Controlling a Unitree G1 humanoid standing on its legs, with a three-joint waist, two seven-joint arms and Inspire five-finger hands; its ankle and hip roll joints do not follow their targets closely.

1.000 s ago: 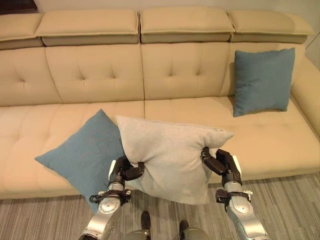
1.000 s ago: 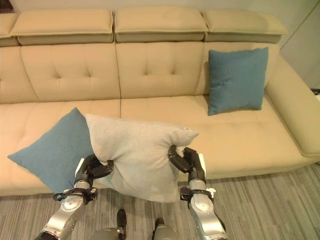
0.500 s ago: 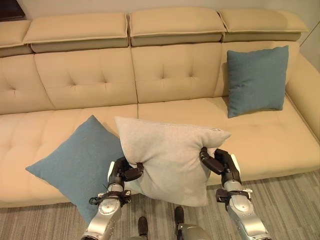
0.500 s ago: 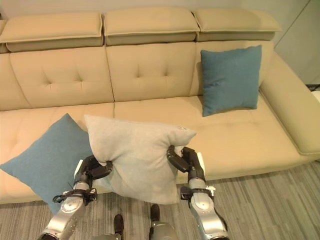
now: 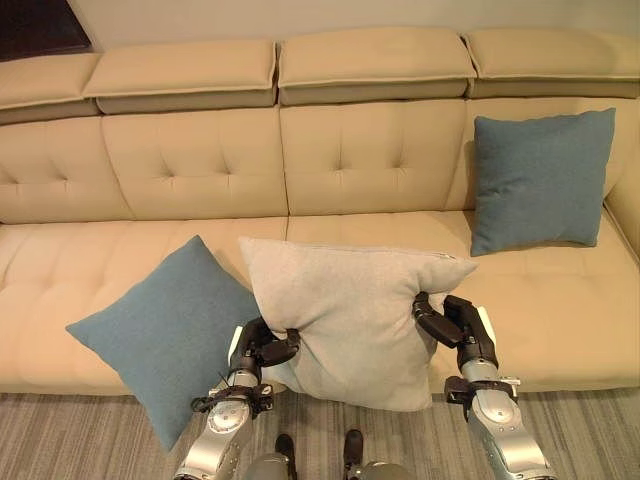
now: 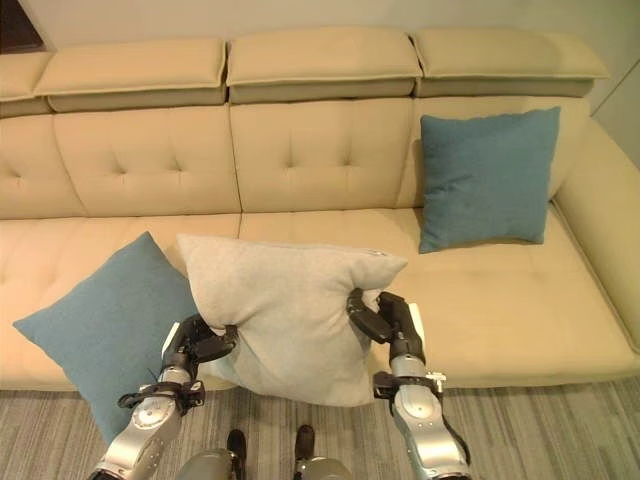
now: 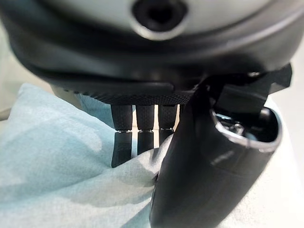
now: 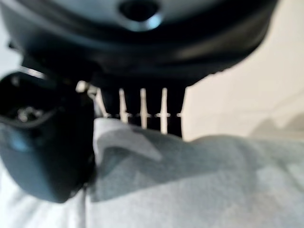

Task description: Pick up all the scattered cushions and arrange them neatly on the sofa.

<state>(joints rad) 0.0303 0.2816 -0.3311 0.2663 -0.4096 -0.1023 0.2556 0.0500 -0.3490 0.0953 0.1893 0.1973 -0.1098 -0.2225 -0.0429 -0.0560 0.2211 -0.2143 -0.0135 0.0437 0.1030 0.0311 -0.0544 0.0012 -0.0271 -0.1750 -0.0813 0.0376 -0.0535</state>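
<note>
Grey cushion [image 5: 350, 320] is held up in the air between the two hands, in front of the front edge of the sofa [image 5: 200, 160] and above the striped floor [image 5: 590, 420]. In the head views the left hand [image 5: 258, 350] grips the lower left edge of this cushion and the right hand [image 5: 452, 325] grips its right edge, a little higher, so the cushion hangs slightly tilted. The wrist views give what the head views cannot: from very close, the left fingers [image 7: 137, 133] lie behind a fold of the fabric while the thumb presses on the front of it, so the cloth is pinched between them; on the right side, the right fingers [image 8: 142, 111] also go behind the fabric and the thumb closes on it from the front. Both hands are therefore clamped on the grey cushion, one at each side. The head views show the rest of the scene. A blue cushion [image 5: 165, 335] lies flat on the left seat with one corner sticking out over the front edge, just beside the grey cushion and partly behind it. A second blue cushion [image 5: 540, 180] leans upright against the backrest at the right end of the sofa, well apart from the hands.
</note>
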